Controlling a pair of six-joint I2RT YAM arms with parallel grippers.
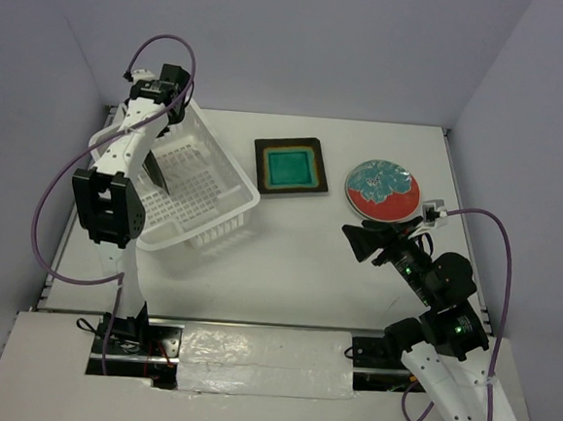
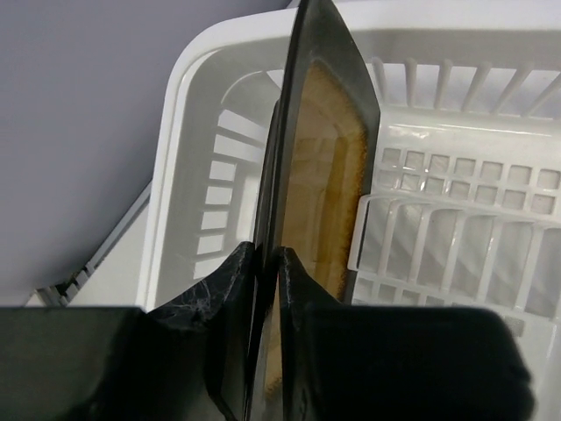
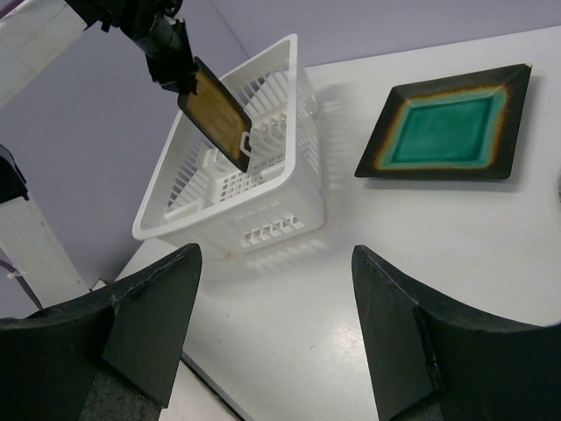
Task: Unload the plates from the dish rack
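The amber-centred square plate stands tilted on edge inside the white dish rack, and my left gripper is shut on its upper edge. From above, that plate shows only as a thin dark sliver in the dish rack. The right wrist view shows the plate held at its top corner over the rack. A teal-centred square plate lies flat on the table mid-back. The round red floral plate lies to its right. Just below it my right gripper hovers open and holds nothing.
The dish rack sits at the table's left side near the left wall. Purple cables loop around both arms. A taped white strip runs along the near edge between the arm bases. The white table lies bare between rack and right arm.
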